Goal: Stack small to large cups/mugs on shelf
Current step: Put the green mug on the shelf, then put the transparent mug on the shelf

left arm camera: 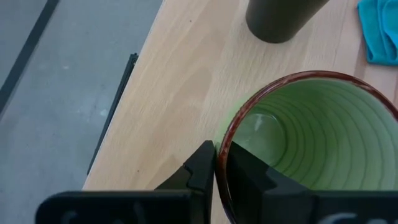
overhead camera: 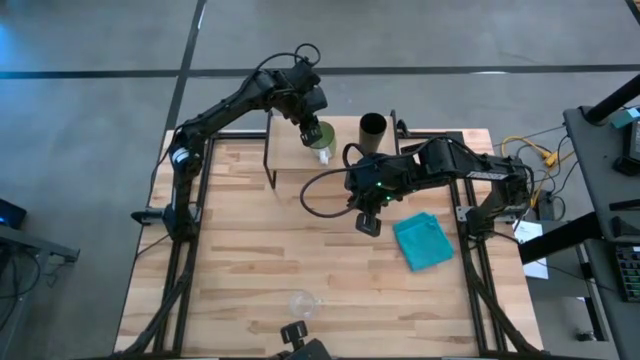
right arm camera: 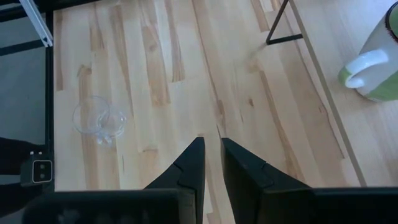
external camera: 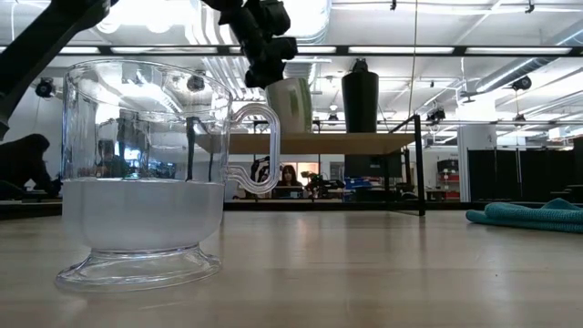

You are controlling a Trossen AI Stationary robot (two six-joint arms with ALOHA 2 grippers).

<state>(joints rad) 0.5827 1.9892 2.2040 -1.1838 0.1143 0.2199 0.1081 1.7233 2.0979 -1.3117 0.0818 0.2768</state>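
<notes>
Left gripper (left arm camera: 214,163) pinches the green mug's (overhead camera: 319,135) rim over the shelf (overhead camera: 345,150), black cup (overhead camera: 372,130) just beside; right gripper (right arm camera: 211,155) hangs nearly closed, empty.

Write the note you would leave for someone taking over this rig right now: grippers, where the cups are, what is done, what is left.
Left gripper: shut on the rim of the green mug, on the shelf.
Right gripper: nearly closed, holding nothing, over the table in front of the shelf, near the teal cloth.
Black cup: standing on the shelf, beside the green mug.
Glass cup: at the table's near edge, untouched.
Done: black cup on the shelf, green mug there but not released.
Left: release the mug, fetch the glass cup, finish the small-to-large order.
</notes>
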